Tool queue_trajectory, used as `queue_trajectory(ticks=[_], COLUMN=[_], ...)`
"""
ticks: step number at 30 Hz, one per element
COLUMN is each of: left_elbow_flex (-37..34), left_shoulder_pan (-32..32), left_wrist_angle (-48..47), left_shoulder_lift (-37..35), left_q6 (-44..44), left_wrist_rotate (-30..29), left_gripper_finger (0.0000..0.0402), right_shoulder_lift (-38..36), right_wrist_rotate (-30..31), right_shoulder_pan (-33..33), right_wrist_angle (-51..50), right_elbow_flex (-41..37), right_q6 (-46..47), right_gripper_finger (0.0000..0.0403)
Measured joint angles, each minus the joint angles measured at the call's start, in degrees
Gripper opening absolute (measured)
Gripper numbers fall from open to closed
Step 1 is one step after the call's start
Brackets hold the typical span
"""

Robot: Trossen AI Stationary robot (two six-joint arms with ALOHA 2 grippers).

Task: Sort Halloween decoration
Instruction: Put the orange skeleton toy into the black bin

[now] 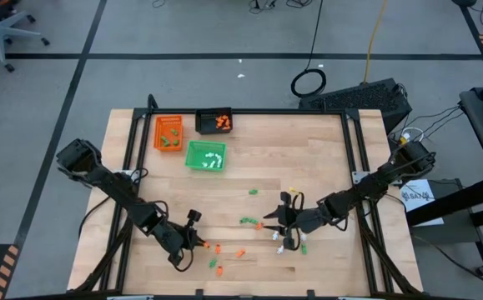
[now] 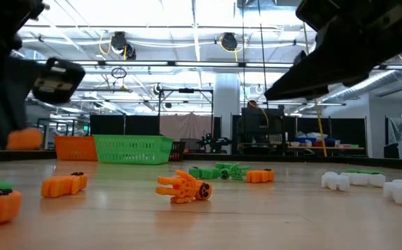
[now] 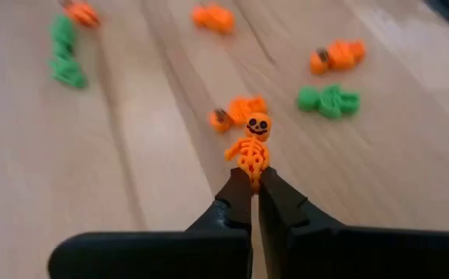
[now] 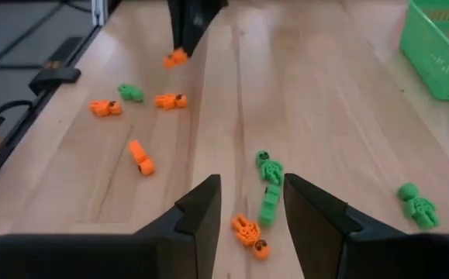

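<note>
Small orange, green and white Halloween decoration pieces lie scattered on the near half of the wooden table. My left gripper, at the near left, is shut on an orange skeleton figure, which also shows in the low view. My right gripper hovers open near the table's middle. Below it lie an orange skeleton and two green pieces. White pieces lie at the near right. My left gripper pinches the orange skeleton's lower end between its two fingertips. The fingers slant down toward the table. The figure sticks out beyond the fingertips with its head farthest from them, lifted clear of the table.
At the far left stand an orange tray, a black tray and a green tray, each holding a few pieces. Loose orange pieces and green ones lie between the two grippers. The far part of the table's right half is bare wood.
</note>
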Motion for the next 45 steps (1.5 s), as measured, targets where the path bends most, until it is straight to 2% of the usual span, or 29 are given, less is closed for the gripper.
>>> queue_trajectory(ticks=[4,13,19,27,34,41,45], left_elbow_flex=[0.1,0.1,0.1,0.1,0.1,0.1,0.9], left_shoulder_pan=[-0.2,-0.4,-0.4,-0.4,-0.4,-0.4,-0.5], left_wrist_angle=[-2.0,-2.4,-3.1,-3.8,-3.5,-2.2,-0.7], left_shoulder_lift=[-2.6,-10.5,-14.3,-14.9,-14.9,-14.9,-14.9], left_q6=[-0.2,8.6,10.4,12.5,19.4,26.8,31.3], left_wrist_rotate=[-3.6,-10.6,-13.9,-20.6,-23.8,-37.5,-38.6], left_gripper_finger=[0.0,0.0,0.0,0.0,0.0,0.0,0.0], right_shoulder_lift=[0.0,0.0,0.0,0.0,0.0,0.0,0.0], right_wrist_rotate=[0.1,1.8,1.6,1.6,1.7,1.5,0.3], right_shoulder_pan=[0.3,0.8,0.8,0.8,0.8,0.8,0.8], right_wrist_angle=[-5.9,-6.0,-7.3,-7.3,-8.1,-10.6,-11.6], right_elbow_flex=[3.5,5.0,5.0,5.0,5.0,5.0,5.0], right_q6=[0.4,-1.4,-1.1,-1.4,-1.3,2.0,2.1], right_gripper_finger=[0.0125,0.0125,0.0125,0.0125,0.0125,0.0125,0.0125])
